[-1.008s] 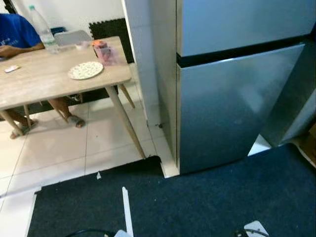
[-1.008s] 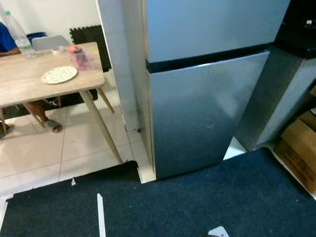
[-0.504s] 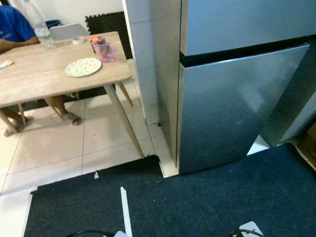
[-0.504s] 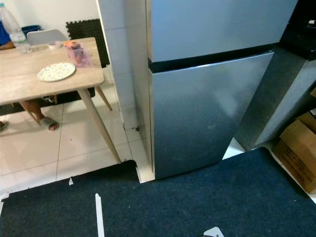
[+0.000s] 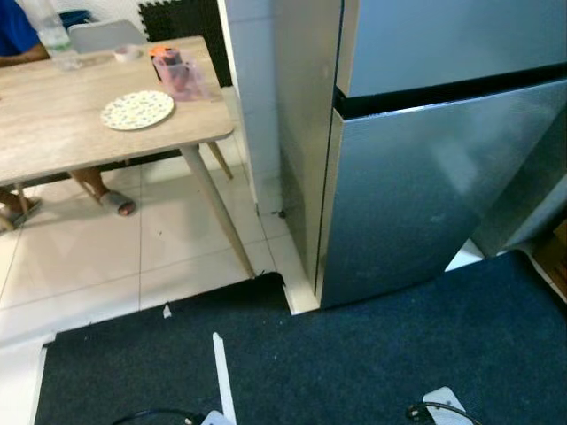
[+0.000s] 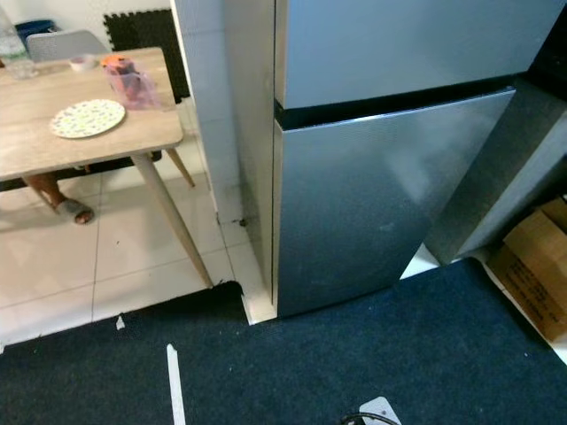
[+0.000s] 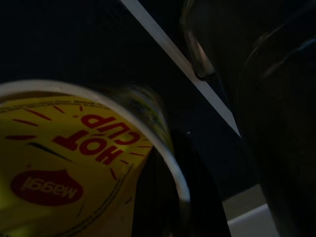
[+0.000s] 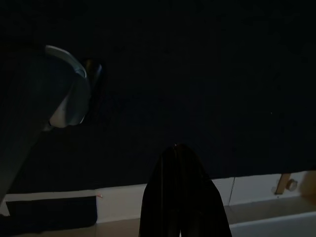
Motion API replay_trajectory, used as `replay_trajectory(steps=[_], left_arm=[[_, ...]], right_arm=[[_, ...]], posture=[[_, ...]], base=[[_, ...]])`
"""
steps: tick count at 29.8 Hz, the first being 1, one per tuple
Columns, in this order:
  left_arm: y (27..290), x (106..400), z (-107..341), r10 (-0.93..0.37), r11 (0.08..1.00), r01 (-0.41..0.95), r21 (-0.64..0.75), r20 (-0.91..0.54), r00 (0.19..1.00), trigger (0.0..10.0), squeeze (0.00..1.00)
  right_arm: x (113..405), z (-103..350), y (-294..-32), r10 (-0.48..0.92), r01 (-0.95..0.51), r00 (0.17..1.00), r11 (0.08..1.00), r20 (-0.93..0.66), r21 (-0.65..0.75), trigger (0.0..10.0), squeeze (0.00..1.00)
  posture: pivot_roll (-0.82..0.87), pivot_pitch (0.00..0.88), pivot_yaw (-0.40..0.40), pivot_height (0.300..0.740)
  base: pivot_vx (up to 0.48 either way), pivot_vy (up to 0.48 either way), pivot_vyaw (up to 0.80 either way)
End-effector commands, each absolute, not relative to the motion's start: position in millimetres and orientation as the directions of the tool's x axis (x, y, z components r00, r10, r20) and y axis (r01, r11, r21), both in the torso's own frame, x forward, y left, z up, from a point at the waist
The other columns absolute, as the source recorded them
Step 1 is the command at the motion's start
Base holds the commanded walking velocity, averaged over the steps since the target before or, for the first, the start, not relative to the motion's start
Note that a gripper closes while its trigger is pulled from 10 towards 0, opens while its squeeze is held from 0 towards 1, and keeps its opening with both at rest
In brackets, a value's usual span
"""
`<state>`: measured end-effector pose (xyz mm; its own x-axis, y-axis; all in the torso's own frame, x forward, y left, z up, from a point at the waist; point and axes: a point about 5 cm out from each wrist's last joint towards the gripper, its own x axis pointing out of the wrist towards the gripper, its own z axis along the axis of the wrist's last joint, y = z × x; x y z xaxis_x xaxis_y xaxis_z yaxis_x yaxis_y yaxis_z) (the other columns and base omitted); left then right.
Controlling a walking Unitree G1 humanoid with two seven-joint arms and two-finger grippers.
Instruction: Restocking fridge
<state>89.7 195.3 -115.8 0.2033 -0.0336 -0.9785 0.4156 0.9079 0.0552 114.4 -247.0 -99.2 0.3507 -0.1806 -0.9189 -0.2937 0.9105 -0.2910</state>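
Here the left wrist view is dim: the left gripper (image 7: 163, 197) is clamped on a yellow noodle cup (image 7: 74, 168) (lid reads "HOT CUP"), partly cut off. The right gripper (image 8: 180, 197) hangs over dark carpet (image 6: 399, 354), its fingers together. The fridge (image 6: 381, 195) stands closed. A plate (image 5: 137, 110) lies on the tabletop (image 5: 53, 133).

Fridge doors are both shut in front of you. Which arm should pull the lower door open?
Right, probably. The left tool is shut on the Maggi cup, while the right tool carries nothing. The fridge needs opening first.
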Motion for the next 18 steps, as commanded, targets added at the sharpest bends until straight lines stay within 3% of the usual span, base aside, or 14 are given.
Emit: replay_trajectory(steps=[1,9,18], left_arm=[[187.7,113.2,-110.5,-0.066,0.905,0.42,0.068,-0.952,0.297,10.0,0.0],[188.8,113.2,-110.4,-0.064,0.902,0.427,0.071,-0.953,0.296,10.0,0.0],[189.5,114.8,-109.7,-0.068,0.91,0.409,0.067,-0.949,0.309,10.0,0.0]], right_arm=[[121.0,-98.5,-242.1,-0.166,-0.289,0.37,0.915,-0.914,-0.283,10.0,0.0],[121.6,-98.5,-241.2,-0.16,-0.289,0.371,0.916,-0.915,-0.278,10.0,0.0],[121.4,-98.8,-240.4,-0.157,-0.285,0.371,0.919,-0.915,-0.273,10.0,0.0]], posture=[[-0.02,0.0,0.017,0.74],[-0.02,0.0,0.019,0.74],[-0.02,0.0,0.02,0.74]], base=[[0.262,0.0,0.0],[0.261,0.0,0.0],[0.0,0.0,0.0]])
